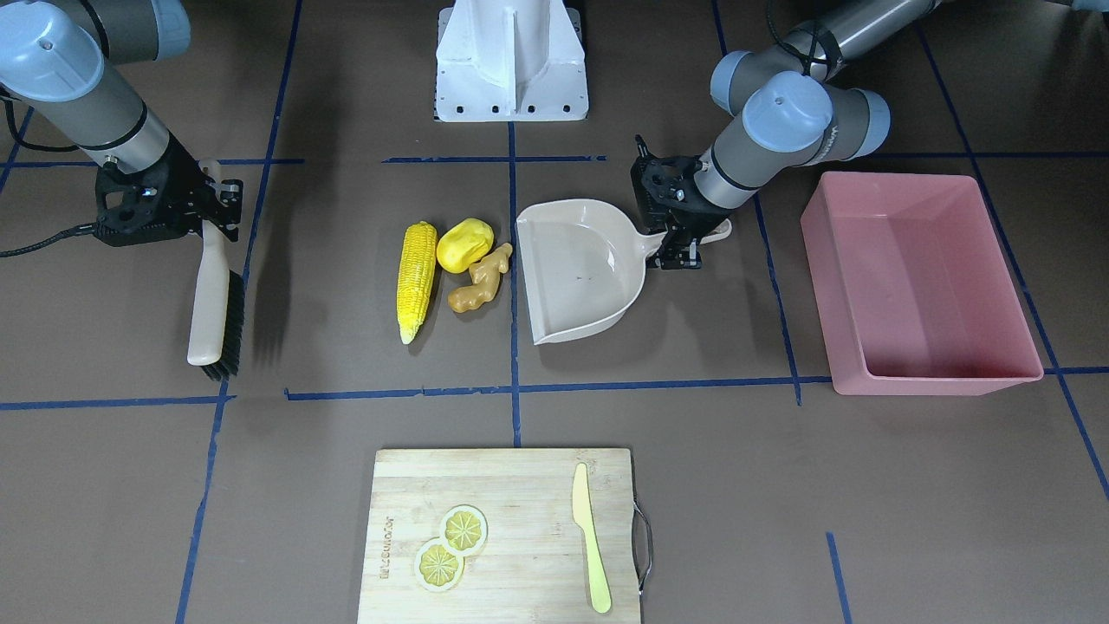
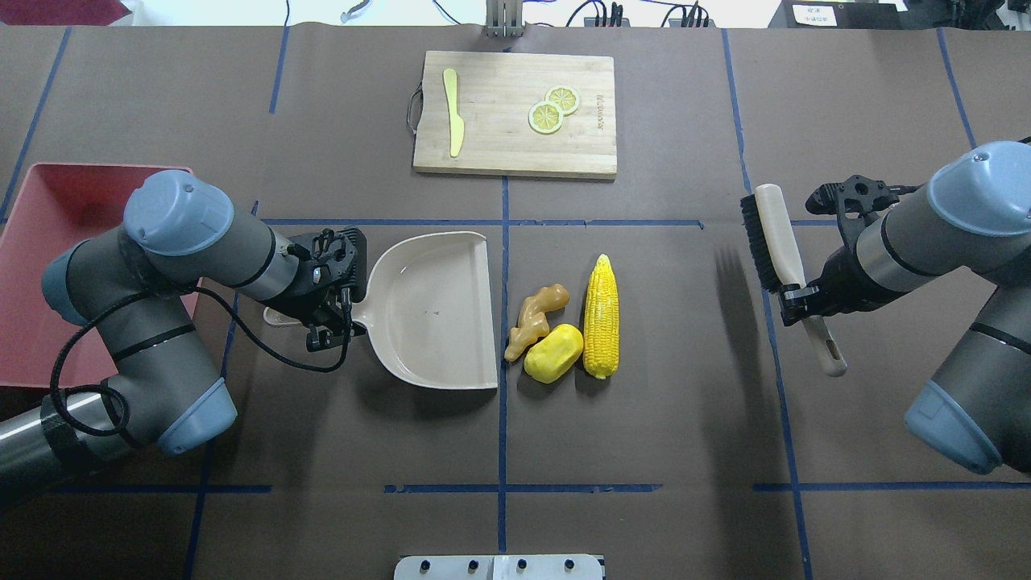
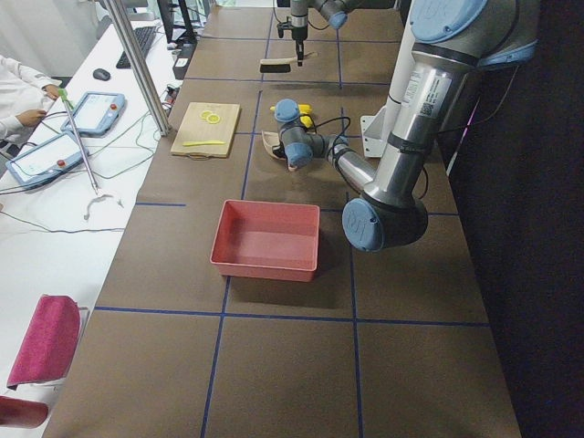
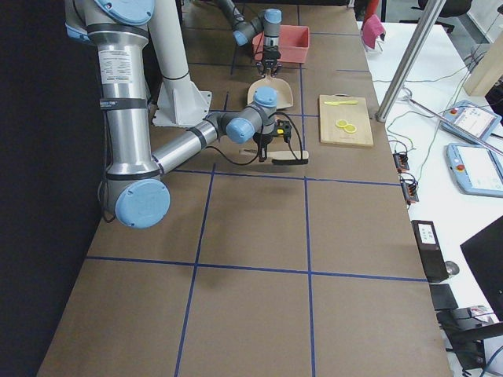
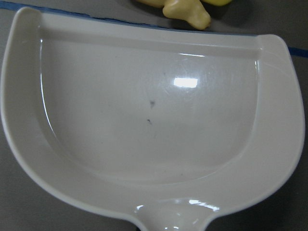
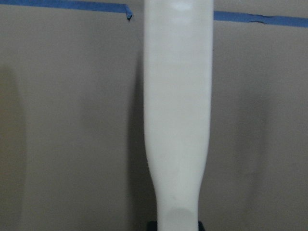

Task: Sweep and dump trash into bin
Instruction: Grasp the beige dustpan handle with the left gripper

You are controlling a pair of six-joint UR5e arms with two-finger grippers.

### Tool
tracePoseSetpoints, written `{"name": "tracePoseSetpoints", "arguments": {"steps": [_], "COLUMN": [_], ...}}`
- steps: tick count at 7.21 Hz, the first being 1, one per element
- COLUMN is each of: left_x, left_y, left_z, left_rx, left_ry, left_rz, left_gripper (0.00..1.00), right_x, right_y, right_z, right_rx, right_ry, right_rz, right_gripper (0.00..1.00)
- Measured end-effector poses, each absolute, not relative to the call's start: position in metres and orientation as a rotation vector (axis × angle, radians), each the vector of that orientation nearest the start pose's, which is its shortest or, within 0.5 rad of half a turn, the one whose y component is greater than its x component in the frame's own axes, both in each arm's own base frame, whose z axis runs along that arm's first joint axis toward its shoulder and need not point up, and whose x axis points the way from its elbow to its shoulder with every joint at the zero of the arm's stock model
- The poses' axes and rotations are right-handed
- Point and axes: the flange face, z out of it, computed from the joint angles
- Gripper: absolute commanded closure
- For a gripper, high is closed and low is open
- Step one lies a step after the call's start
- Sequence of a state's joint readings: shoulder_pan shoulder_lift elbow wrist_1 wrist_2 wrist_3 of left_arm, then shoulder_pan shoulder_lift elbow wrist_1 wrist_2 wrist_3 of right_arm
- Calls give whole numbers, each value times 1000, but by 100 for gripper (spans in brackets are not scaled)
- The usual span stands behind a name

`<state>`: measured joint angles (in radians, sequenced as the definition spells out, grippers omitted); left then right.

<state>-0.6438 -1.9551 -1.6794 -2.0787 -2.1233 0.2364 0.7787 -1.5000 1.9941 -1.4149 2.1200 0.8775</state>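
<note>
The trash lies mid-table: a corn cob, a rounded yellow lump and a ginger root, close together. The beige dustpan lies with its open lip toward them, the ginger just past the lip. My left gripper is shut on the dustpan's handle. My right gripper is shut on the handle of a beige brush with black bristles, held above the table well to the right of the corn. The pink bin stands empty at the far left, behind my left arm.
A wooden cutting board with two lemon slices and a yellow-green knife lies at the far middle of the table. The white robot base is at the near edge. Blue tape lines cross the brown table.
</note>
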Motion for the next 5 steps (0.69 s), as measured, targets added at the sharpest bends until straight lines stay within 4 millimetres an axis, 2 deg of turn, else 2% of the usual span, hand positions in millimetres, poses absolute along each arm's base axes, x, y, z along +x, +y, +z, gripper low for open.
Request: {"name": "tracePoseSetpoints", "arguments": {"steps": [2,5], "left_x": [447,447], "left_y": [-451,-449], "left_z": [333,325], "left_rx": [830,771], "left_ry": [849,845], "left_rz": [1327,1337], "left_gripper": [100,100], "right_x": [-304,-306], "right_y": [-413,-409], "right_z": [406,402], "right_rx": [34,19], "right_ry": [-826,-837], "right_rz": [-100,-82], "right_gripper": [100,100]}}
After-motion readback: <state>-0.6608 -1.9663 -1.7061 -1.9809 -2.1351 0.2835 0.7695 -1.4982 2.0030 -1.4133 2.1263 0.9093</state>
